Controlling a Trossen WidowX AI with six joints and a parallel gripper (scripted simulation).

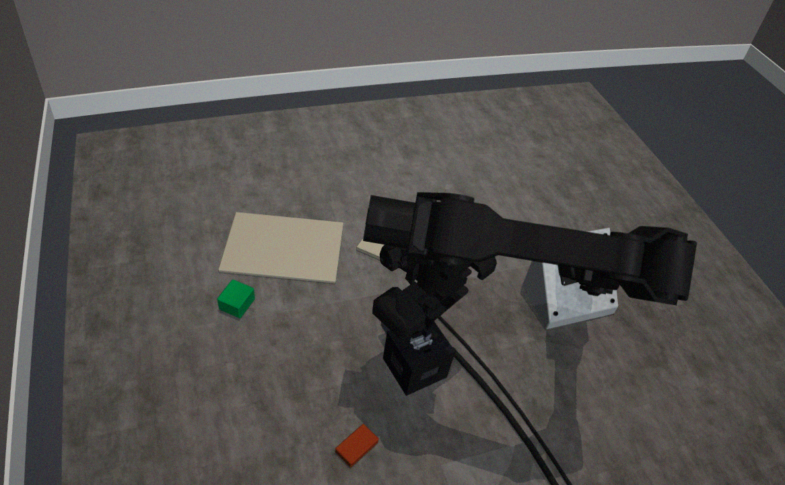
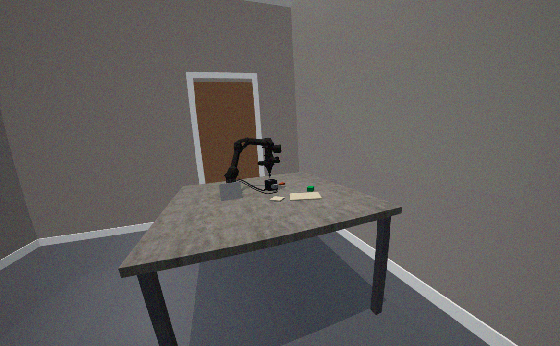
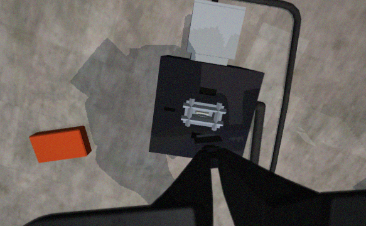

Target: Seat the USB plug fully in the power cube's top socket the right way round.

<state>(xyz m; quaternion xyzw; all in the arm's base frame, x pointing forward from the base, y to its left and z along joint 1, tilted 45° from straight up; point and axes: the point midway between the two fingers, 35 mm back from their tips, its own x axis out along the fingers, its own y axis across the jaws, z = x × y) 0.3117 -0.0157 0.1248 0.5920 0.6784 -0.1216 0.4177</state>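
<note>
My gripper [image 3: 212,157] [image 2: 269,174] is shut on the small dark USB plug [image 3: 208,139], whose end shows just past the fingertips in the wrist view. Its right way round cannot be told. The black power cube [image 3: 176,75] [image 1: 398,369] [image 2: 267,186] stands on the table below. Its top socket [image 3: 204,120] [image 1: 421,341] has a silver metal rim and a thin pale tongue, and nothing is in it. The plug is above the cube and appears offset from the socket in the wrist view, with a visible gap over the cube in the exterior view. In the top view the arm hides the fingertips.
A pale grey block [image 3: 217,34] [image 2: 274,186] is plugged into the cube's side. Cables [image 3: 287,88] [image 1: 491,392] run beside it. An orange block [image 3: 60,145] [image 1: 357,444], green block [image 1: 235,298], cream board [image 1: 281,247], smaller cream piece [image 1: 369,248] and slanted grey panel [image 1: 585,308] [image 2: 230,192] are around.
</note>
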